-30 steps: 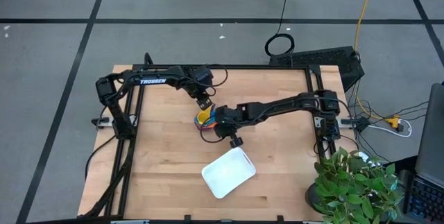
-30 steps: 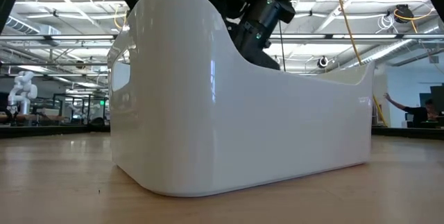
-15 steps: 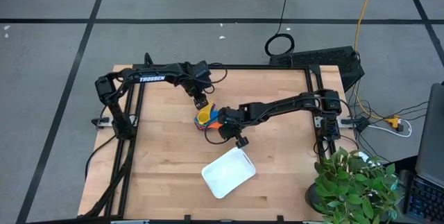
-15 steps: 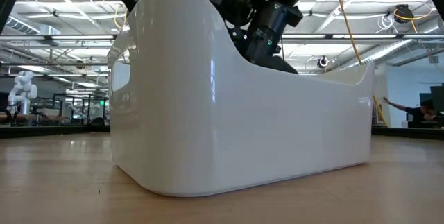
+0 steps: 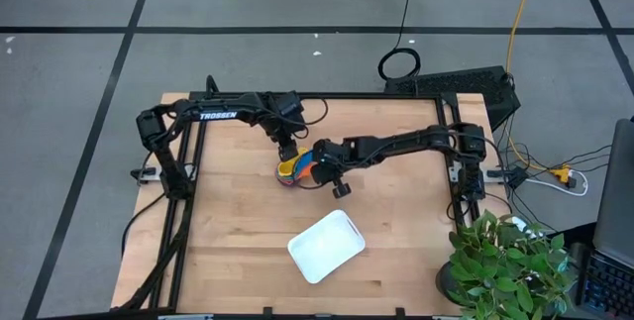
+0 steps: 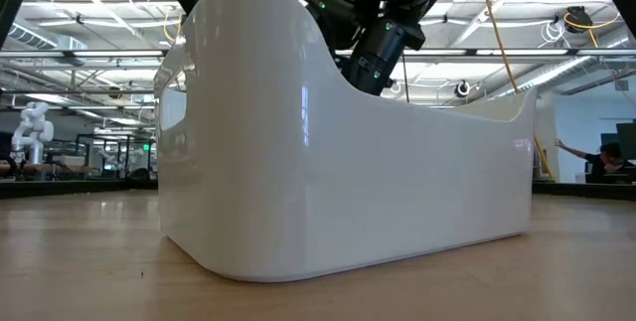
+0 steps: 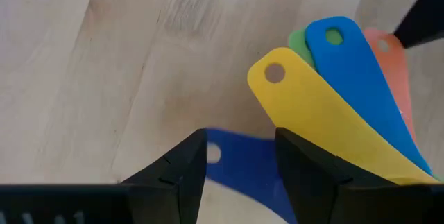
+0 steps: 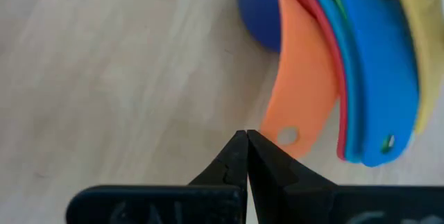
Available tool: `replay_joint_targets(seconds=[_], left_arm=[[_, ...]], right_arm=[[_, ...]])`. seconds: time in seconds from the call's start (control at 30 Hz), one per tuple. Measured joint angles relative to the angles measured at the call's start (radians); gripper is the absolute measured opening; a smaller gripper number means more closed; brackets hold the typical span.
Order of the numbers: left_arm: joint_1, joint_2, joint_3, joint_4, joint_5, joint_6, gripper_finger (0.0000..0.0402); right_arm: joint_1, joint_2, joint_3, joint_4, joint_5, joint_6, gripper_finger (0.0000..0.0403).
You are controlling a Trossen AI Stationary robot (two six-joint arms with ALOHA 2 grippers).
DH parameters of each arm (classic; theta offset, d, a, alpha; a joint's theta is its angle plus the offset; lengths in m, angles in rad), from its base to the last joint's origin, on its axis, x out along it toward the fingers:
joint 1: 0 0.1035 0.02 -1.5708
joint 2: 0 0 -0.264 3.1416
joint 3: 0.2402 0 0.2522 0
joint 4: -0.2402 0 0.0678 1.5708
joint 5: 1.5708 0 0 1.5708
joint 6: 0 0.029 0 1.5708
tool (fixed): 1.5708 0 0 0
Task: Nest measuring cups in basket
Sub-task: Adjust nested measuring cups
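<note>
The measuring cups [image 5: 291, 169] stand nested in one stack on the table's middle. Their handles fan out: yellow [image 7: 305, 109], blue [image 7: 354, 78], green [image 7: 297, 41], orange [image 8: 300, 78], with a dark blue cup [image 8: 258, 9] at the bottom. My left gripper [image 7: 239, 158] is open above the stack, its fingers on either side of the dark blue handle [image 7: 236, 163]; whether they touch it, I cannot tell. My right gripper [image 8: 246, 144] is shut, just right of the stack. The white basket [image 5: 325, 246] rests on its bottom nearer the front edge. My right gripper comes slanting down from the table's right, and its shut fingertips [image 8: 239, 148] stand right beside the orange handle's free end [image 8: 286, 136], which lies near the tabletop. Whether they touch it, I cannot tell.
The basket wall [image 6: 348, 162] fills the low view and hides the stack there. A potted plant [image 5: 505, 261] stands at the front right corner. Black frame rails [image 5: 188, 161] run along the left and far edges. Bare wood lies around the basket.
My right gripper, still shut, has moved toward the table's far edge along the right side of the stack. The stack and the basket have stayed where they were.
</note>
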Motion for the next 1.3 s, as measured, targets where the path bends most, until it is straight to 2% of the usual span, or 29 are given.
replay_joint_targets(seconds=[0.33, 0.67, 0.8, 0.97, 1.3], left_arm=[[0.000, -0.012, 0.000, 0.001, -0.022, -0.034, 0.0170], [0.005, -0.138, 0.000, -0.096, -0.103, -0.124, 0.0170], [0.005, -0.130, -0.008, -0.178, -0.108, -0.180, 0.0170], [0.011, -0.085, -0.050, -0.169, -0.104, -0.221, 0.0170], [0.016, -0.082, -0.104, -0.176, -0.101, -0.257, 0.0170]], right_arm=[[-0.021, 0.000, 0.000, 0.007, 0.000, -0.004, 0.0000], [-0.021, 0.000, 0.000, 0.014, -0.004, -0.024, 0.0000], [-0.021, 0.000, 0.000, 0.020, -0.004, -0.042, 0.0000], [-0.030, 0.000, 0.000, 0.039, -0.006, -0.051, 0.0000], [-0.058, 0.000, 0.000, 0.038, -0.008, -0.070, 0.0000]])
